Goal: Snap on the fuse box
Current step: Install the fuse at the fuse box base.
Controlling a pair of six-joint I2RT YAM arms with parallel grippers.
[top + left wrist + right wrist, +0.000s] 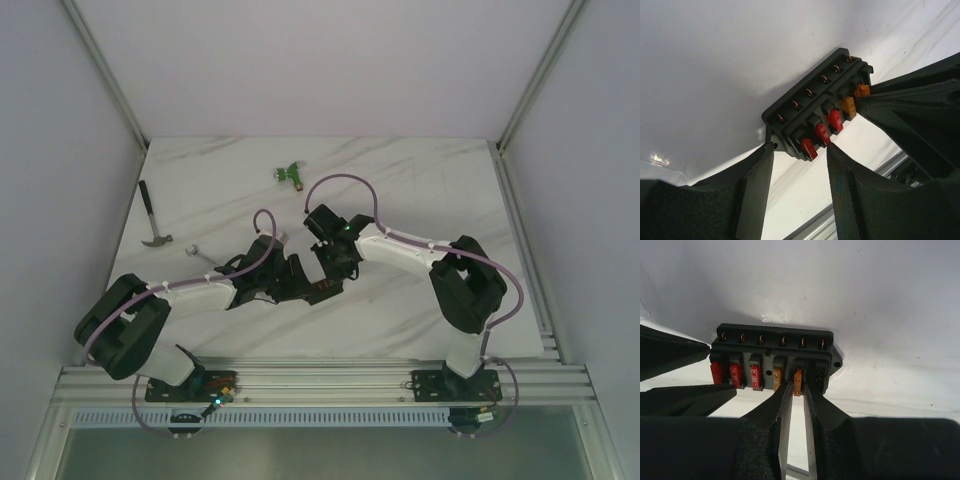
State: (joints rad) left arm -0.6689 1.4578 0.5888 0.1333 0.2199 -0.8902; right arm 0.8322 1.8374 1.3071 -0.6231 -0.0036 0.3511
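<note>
Marble tbl (430, 170), pale walls (300, 60). Fuse box (772, 347) at 6 o'c, mostly hidden overhead by my arms (400, 250). L fingers (757, 185) spread; R fingers (782, 405) flank orange fuse (798, 382), grip unclear.

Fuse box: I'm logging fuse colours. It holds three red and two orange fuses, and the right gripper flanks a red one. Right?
No. The right gripper flanks an orange fuse of the fuse box, not a red one; the right wrist view shows it. The rest holds.

The left gripper (801, 149) blocks one short end of the fuse box (772, 342) and the right gripper (797, 386) its fused side, leaving the terminal side facing bare table (430, 190), with hammer (152, 224), clear piece (196, 250) and connector (290, 174) well apart.
</note>
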